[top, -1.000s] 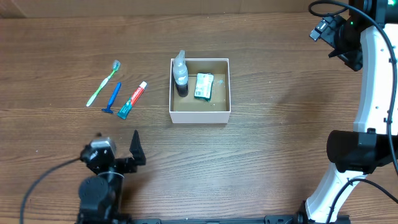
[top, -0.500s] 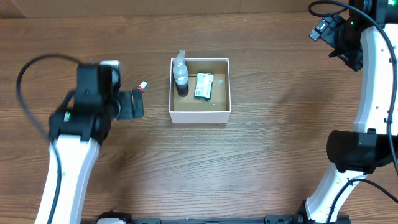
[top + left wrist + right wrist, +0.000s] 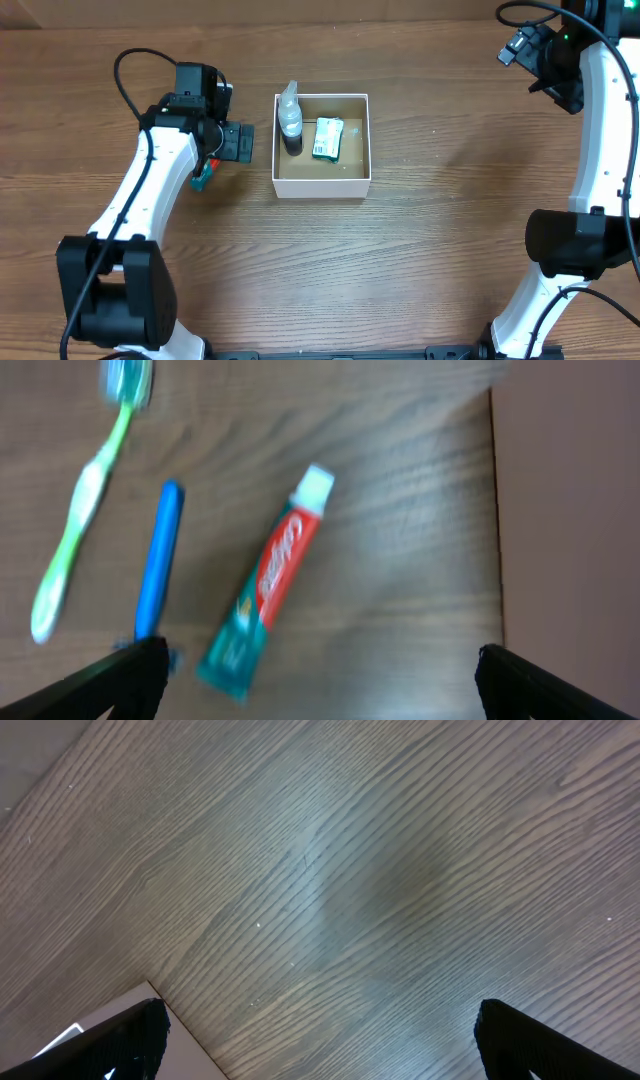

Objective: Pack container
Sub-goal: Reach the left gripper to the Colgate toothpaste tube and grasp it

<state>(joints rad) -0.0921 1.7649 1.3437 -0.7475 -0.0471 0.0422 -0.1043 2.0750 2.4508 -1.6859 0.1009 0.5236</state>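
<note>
Wood-grain table | container centre | left hand spread over toothpaste | right hand spread

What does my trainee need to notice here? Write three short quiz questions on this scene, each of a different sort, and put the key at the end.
1. True or false: the toothpaste tube lies inside the container.
2. What does the container hold? A) a bottle and a soap packet; B) only the toothpaste tube; C) nothing at all.
3. Fill in: the left gripper, hovering by the toothpaste tube, is ____ (open or shut).

Key: 1 false; 2 A; 3 open.
</note>
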